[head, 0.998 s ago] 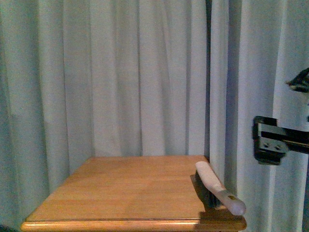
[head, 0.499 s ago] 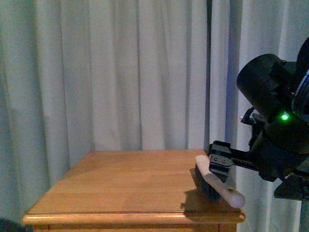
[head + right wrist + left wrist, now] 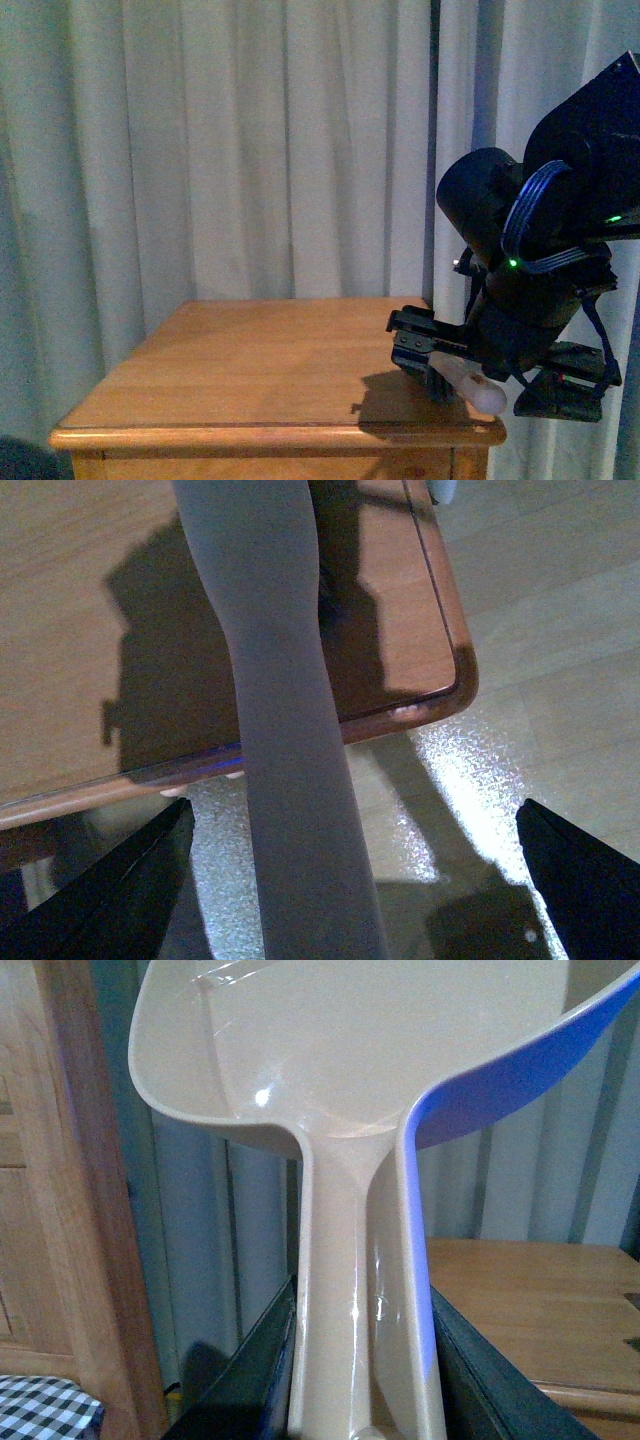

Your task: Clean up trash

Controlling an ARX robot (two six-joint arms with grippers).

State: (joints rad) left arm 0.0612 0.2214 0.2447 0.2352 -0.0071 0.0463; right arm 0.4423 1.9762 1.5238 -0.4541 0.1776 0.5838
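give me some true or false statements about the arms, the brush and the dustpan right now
1. The left gripper holds a beige plastic dustpan by its handle. True.
2. The right gripper is clamped on the white-handled brush. False: its jaws stand wide apart on either side of the handle, not touching it.
3. The brush lies at the right front corner of the wooden table, its handle overhanging the edge. True.
4. The curtain behind the table is dark red. False: the pleated curtain is pale.
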